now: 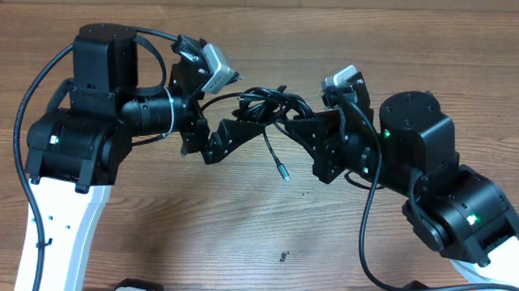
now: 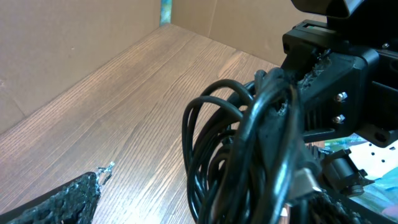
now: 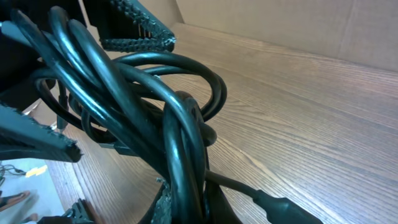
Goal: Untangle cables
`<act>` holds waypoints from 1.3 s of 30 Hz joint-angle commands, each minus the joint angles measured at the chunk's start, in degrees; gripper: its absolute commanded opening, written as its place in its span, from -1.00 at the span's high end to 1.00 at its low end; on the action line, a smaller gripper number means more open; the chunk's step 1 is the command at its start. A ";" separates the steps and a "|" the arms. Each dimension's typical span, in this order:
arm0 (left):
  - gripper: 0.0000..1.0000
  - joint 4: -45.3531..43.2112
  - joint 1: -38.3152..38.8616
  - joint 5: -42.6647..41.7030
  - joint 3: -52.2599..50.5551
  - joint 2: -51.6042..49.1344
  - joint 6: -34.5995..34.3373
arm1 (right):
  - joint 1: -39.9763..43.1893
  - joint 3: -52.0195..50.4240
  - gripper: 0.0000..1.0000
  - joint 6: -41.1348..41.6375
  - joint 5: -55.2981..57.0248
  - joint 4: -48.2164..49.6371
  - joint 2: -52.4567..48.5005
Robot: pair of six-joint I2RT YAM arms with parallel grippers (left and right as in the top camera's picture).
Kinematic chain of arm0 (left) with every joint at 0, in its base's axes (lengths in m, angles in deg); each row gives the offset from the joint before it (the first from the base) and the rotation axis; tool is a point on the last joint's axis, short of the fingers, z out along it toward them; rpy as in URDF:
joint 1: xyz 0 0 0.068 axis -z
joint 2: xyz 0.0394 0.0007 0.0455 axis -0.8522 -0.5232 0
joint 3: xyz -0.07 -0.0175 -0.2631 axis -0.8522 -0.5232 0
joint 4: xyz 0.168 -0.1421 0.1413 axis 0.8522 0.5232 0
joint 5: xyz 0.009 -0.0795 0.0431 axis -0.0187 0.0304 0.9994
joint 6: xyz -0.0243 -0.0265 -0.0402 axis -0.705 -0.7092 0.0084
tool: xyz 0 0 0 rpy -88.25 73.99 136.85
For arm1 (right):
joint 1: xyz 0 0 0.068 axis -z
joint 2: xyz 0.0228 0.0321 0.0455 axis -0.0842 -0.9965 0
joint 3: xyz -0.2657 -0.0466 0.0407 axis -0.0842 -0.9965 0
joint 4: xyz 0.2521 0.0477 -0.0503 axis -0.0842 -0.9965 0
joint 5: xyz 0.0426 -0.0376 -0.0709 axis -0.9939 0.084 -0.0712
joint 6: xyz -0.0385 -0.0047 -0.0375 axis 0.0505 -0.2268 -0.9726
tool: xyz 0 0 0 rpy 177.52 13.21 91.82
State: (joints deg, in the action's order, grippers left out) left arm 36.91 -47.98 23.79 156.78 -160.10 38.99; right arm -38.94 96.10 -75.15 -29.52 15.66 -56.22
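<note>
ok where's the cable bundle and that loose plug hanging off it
cable bundle (image 1: pixel 263 102), overhead view, middle of the knotted loops
loose plug (image 1: pixel 284 172), overhead view, the connector at the strand's free end

The cables (image 1: pixel 259 106) are black and glossy, with several thick loops wound and knotted into one tight bundle, raised above the table (image 1: pixel 194 230) near its middle. One thin loose end (image 1: pixel 272 155) trails out toward the front, ending in a small plug (image 1: pixel 285 174).
</note>
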 commanded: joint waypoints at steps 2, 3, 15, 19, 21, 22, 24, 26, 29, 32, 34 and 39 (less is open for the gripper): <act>-0.99 0.26 -0.04 -1.46 1.05 -0.11 0.90 | 0.09 0.15 0.89 0.22 -1.44 0.79 1.22; -0.99 0.52 -0.04 -1.44 1.05 -0.11 0.46 | 0.09 0.15 0.89 0.22 -1.44 0.81 1.20; 0.91 0.98 -0.07 -0.39 1.05 -0.13 0.24 | 0.09 0.15 0.89 0.20 -1.42 0.79 1.20; 0.92 0.96 -0.07 -0.39 1.05 -0.13 0.24 | 0.09 0.15 0.89 0.20 -1.42 0.76 1.20; 0.92 0.94 -0.07 -0.39 1.05 -0.13 0.24 | 0.09 0.15 0.88 0.00 -1.40 0.76 1.20; 0.92 0.92 -0.07 -0.39 1.05 -0.13 0.24 | 0.09 0.15 0.87 0.00 -1.38 0.76 1.20; 0.91 0.87 -0.07 -0.17 1.05 -0.13 0.24 | 0.09 0.15 0.87 0.00 -1.38 0.74 1.20; 0.92 0.90 -0.07 0.74 1.05 -0.13 0.22 | 0.09 0.15 0.79 -0.26 -0.83 0.57 1.20; 0.92 0.94 -0.07 2.16 1.05 -0.13 0.17 | 0.09 0.15 0.72 -0.24 3.43 -0.55 1.22; 0.92 0.96 -0.07 2.43 1.05 -0.13 0.17 | 0.09 0.15 0.54 -0.22 8.41 -2.25 1.22; 0.91 0.96 -0.07 2.71 1.05 -0.13 0.20 | 0.09 0.15 0.41 -0.24 10.40 -2.89 1.22; 0.92 1.31 -0.07 3.67 1.05 -0.13 0.15 | 0.09 0.15 0.01 -1.81 13.05 -2.91 1.22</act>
State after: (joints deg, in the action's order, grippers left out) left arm 38.15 -47.84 26.85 156.78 -160.29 39.14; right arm -38.98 96.10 -75.30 -20.60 12.60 -56.13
